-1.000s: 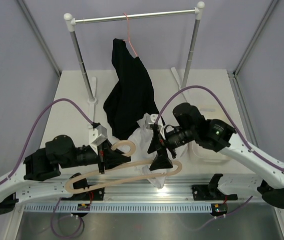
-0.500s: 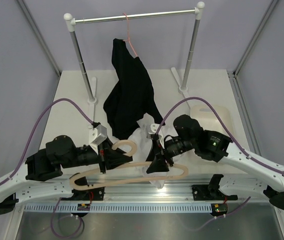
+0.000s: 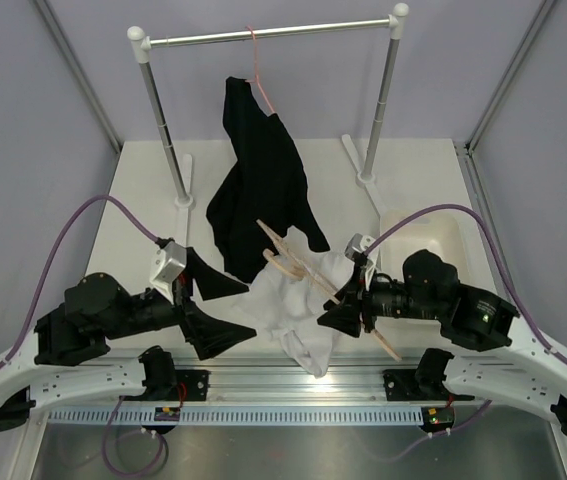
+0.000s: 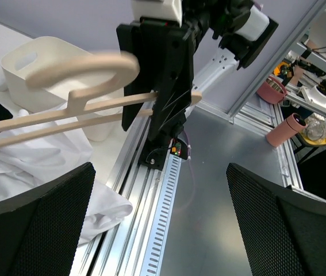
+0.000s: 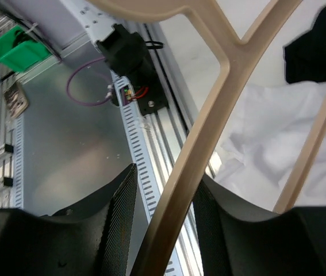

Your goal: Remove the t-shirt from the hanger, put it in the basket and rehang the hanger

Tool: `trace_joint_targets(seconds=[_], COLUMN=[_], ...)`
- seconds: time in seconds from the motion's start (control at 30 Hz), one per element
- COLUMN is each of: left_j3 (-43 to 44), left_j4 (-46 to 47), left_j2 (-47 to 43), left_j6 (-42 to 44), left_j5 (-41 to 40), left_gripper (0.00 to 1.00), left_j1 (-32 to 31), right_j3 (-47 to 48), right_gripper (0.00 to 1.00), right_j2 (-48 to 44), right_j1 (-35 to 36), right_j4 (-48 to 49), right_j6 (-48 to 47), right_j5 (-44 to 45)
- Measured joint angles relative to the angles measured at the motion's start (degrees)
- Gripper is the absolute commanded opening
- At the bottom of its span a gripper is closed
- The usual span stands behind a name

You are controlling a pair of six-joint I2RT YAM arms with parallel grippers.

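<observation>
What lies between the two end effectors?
The crumpled white t-shirt, between the open left end effector and the right end effector gripping the wooden hanger; seen in the top view.

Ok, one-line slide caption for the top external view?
Right gripper holds the wooden hanger over the white t-shirt heaped on the table; left gripper open beside it.

No writing, number, brand or sign could be read in any of the three views. The t-shirt (image 3: 283, 305) and the hanger (image 3: 303, 270) showed plain, unmarked surfaces. Toward 5 o'clock in the overhead view, a small control box (image 3: 435, 415) on the rail carried only tiny coloured lights, too small to read as signs.
</observation>
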Motion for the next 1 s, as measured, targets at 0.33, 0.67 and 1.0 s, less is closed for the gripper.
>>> trace_joint_targets(seconds=[0.33,0.67,1.0], left_j3=[0.13,1.05,0.28], left_j4=[-0.07,-0.46,1.55], left_j2=[-3.26,-3.45,-3.54], left_j6=[-2.16,-3.63,-3.78], left_j5=[-4.02,-4.52,-5.88], left_gripper=[0.99,0.99,0.99], left_j1=[0.0,0.0,0.0], right_j3=[-3.58,0.7,7.69], right_gripper=[0.0,0.0,0.0], right_j2=[-12.92,-26.6,-19.76], right_j1=[0.0,0.0,0.0], right_j4=[-11.13,-22.45,-18.82], right_j6=[7.93,16.13,12.63], right_j5=[19.26,32.13,37.86])
